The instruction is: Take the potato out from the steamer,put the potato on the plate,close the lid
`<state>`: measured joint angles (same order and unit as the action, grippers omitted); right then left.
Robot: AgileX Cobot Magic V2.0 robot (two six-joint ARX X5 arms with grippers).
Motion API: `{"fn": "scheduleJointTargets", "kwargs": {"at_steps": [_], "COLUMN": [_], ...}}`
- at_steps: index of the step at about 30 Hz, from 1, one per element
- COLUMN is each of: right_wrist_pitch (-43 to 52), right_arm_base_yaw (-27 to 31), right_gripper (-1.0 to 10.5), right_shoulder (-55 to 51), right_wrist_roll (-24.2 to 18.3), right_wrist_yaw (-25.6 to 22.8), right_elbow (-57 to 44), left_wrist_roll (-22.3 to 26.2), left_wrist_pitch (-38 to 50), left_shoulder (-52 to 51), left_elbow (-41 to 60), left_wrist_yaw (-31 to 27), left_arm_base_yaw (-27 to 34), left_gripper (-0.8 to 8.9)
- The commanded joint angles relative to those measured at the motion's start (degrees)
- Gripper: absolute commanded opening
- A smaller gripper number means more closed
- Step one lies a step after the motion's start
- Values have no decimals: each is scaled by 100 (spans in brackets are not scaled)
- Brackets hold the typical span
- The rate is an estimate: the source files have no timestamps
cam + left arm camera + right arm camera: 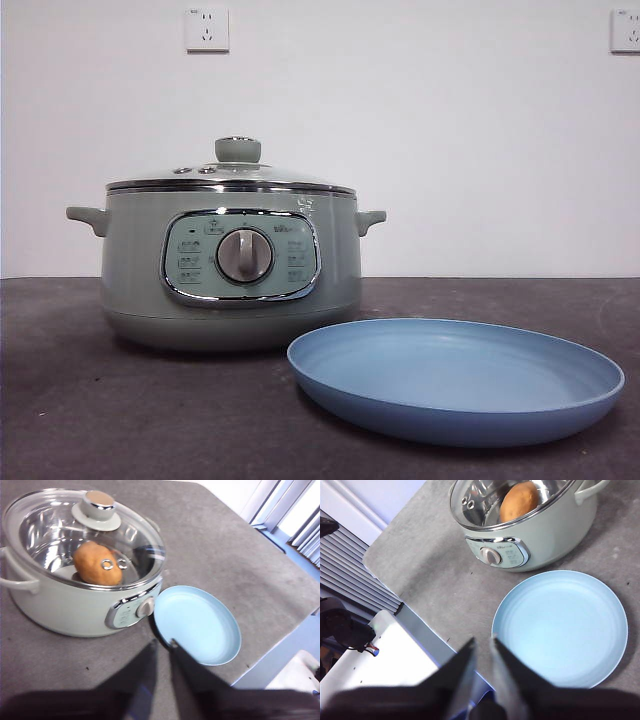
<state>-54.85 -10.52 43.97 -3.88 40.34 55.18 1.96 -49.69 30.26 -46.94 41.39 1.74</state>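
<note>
The sage-green steamer (130, 270) stands on the dark table with the glass lid (230, 178) closed on it. The orange-brown potato (97, 562) lies inside and shows through the glass in both wrist views (519, 501); the front view hides it. The light-blue plate (455, 375) lies empty just right of and in front of the steamer. My left gripper (161, 645) hovers high above the table in front of the steamer (65, 610) and plate (197, 625), jaws together and empty. My right gripper (482, 641) hovers high near the plate's (560, 627) table-edge side, jaws together and empty.
Two wall sockets (207, 28) (625, 30) are on the white wall behind. The table edge (420, 615) runs close to the plate, with a white stand (370, 665) and cables below it. Neither arm shows in the front view.
</note>
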Motion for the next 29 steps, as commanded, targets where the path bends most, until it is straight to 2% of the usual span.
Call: {"fn": "scheduleJointTargets", "kwargs": {"at_steps": [1,2,3,15,23,29], "right_wrist_pitch": [24,28,31,33,33,35], "right_arm_base_yaw": [-9,-9,-9,-9,-9,-9], "right_gripper": [562,672,706,691,691,691], "right_shoulder": [2,2,4,4,20,31], "right_wrist_roll": [46,109,162,164,164,164], "right_wrist_yaw": [-2,-9,-17,-15,-17,-20], "right_elbow": [17,17,17,17,17,17], "left_wrist_roll": [72,72,72,-90,-79,-20], "left_wrist_pitch": [35,37,39,562,966,1517], "left_shoulder": [4,4,4,59,1029,2135], "left_elbow": [-4,-4,-4,-11,-496,-1174], "left_wrist_yaw": [-136,-146,-138,-391,-404,-866], "left_arm_base_yaw": [-15,-15,-15,-22,-258,-708], "left_gripper": [576,626,626,626,626,626]}}
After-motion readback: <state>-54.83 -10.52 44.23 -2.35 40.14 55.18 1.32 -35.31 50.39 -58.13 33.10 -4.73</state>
